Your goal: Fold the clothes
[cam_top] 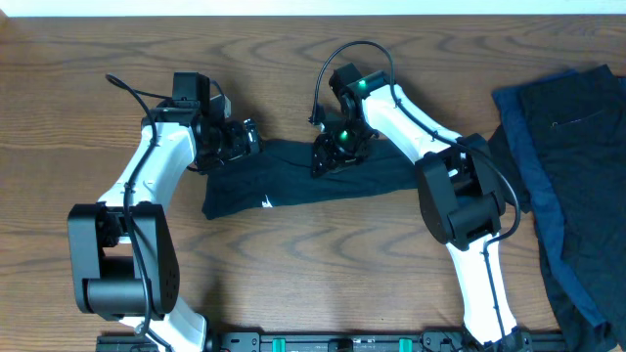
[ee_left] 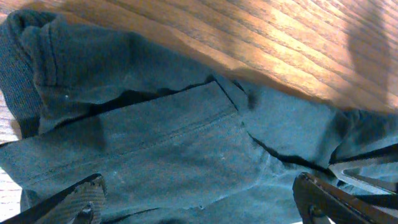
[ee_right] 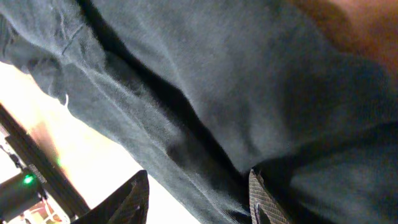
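Shirt (cam_top: 303,186) lies mid-desk, nearer the far edge than the near one. It is a dark band running L-R, folded lengthwise and flat on the wood. The L end sits a bit nearer the near edge than the R end. Small white label (cam_top: 267,202) shows on its near side, L of centre.

Left gripper (cam_top: 246,137) is at the shirt's far-L corner, right by the cloth edge. In the L wrist view its fingers (ee_left: 87,196) stand wide apart with nothing clamped between them. Cloth lies spread under the gap, with a stitched seam (ee_left: 155,138) across it and bare wood beyond.

Right gripper (cam_top: 331,156) is down on the shirt, about mid-width and mid-length. In the R wrist view its fingers (ee_right: 260,196) are closer together than the L pair, approx half open. A fold of dark cloth crosses the gap between them. Can't tell whether it is actually pinched or only lying over the tips.

The two grippers are near each other, L one at the far edge towards the L end.

Pile (cam_top: 577,147) of more dark clothes sits at the R edge of the desk (cam_top: 323,264), right next to the shirt's R end. It runs from near the far-R corner down to the near-R corner. Blue piece (cam_top: 518,127) shows along the pile's L side, partly under the darker cloth. The R arm's elbow is clear of that side of the pile in the overhead view.
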Motion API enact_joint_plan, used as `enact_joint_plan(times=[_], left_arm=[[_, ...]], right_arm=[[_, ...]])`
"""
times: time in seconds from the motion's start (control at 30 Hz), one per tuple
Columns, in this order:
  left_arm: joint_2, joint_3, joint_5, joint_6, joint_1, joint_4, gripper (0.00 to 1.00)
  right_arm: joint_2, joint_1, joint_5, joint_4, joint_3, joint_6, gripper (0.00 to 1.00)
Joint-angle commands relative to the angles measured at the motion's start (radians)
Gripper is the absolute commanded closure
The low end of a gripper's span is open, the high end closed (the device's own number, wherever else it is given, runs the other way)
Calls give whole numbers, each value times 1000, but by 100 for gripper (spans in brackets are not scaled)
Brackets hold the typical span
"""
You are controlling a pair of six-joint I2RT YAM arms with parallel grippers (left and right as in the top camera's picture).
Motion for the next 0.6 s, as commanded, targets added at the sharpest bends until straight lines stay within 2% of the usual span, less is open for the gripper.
enact_joint_plan(times=[0.0, 0.57], left_arm=[[13, -15, -15, 10, -2, -1, 3], [13, -15, -38, 10, -2, -2, 3]], right_arm=[[11, 6, -39, -11, -8, -30, 50], [11, 29, 53, -89, -13, -59, 50]])
